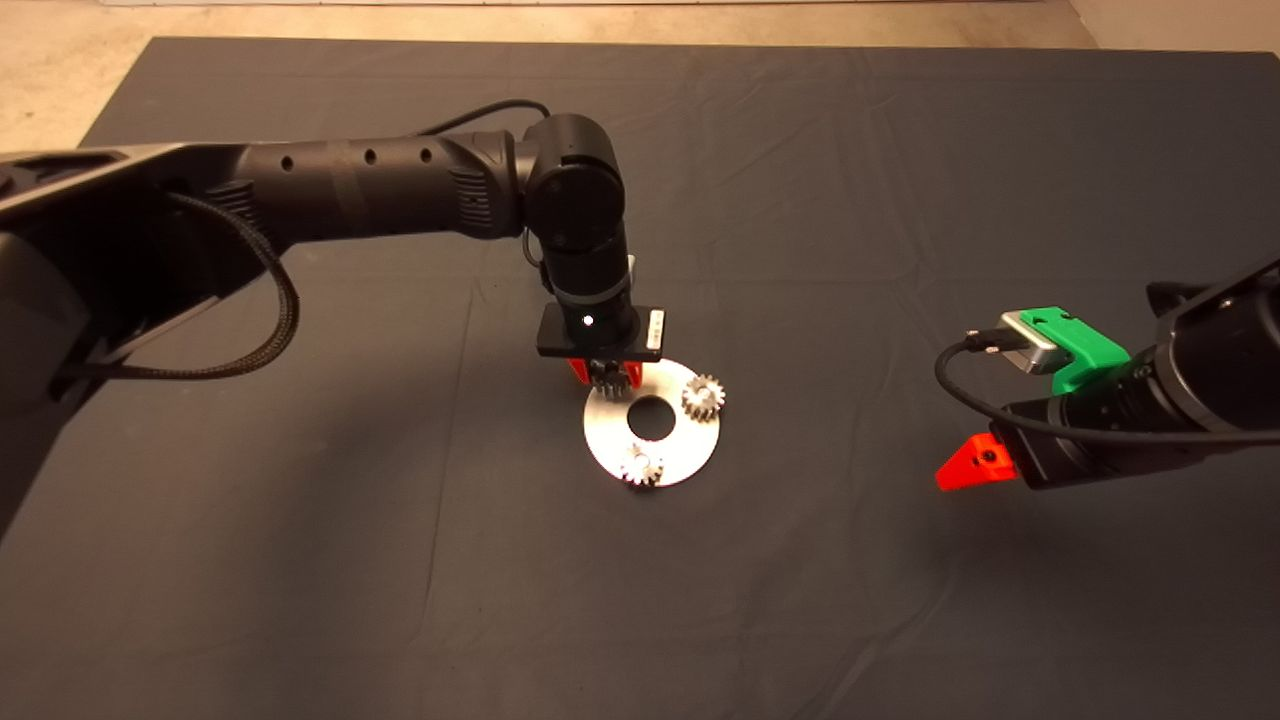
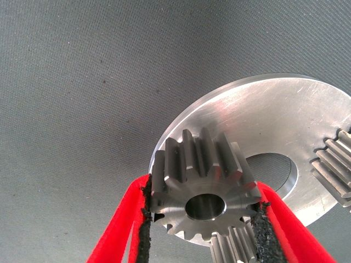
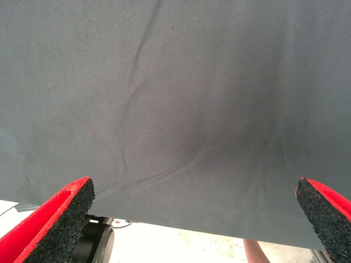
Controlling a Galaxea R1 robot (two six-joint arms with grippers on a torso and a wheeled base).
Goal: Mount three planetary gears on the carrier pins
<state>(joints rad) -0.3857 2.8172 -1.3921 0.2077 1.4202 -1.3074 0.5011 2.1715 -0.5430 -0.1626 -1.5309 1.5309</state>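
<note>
A flat round silver disc (image 1: 610, 440) with a large centre hole lies mid-mat. Two small silver gears sit on it: one at its right side (image 1: 703, 396), one at its near edge (image 1: 640, 466). My left gripper (image 1: 605, 377) hangs over the disc's far left edge, shut on a third gear (image 1: 606, 375). In the left wrist view that gear (image 2: 203, 183) is clamped between the black pads (image 2: 146, 216) just above the disc (image 2: 263, 120). The pins are hidden from view. My right gripper (image 1: 965, 467) is open and empty, off to the right of the disc.
The dark mat (image 1: 300, 520) spreads wide around the disc. The floor shows beyond the mat's far edge (image 1: 300, 20). The left arm (image 1: 380, 190) reaches across the mat's far left part.
</note>
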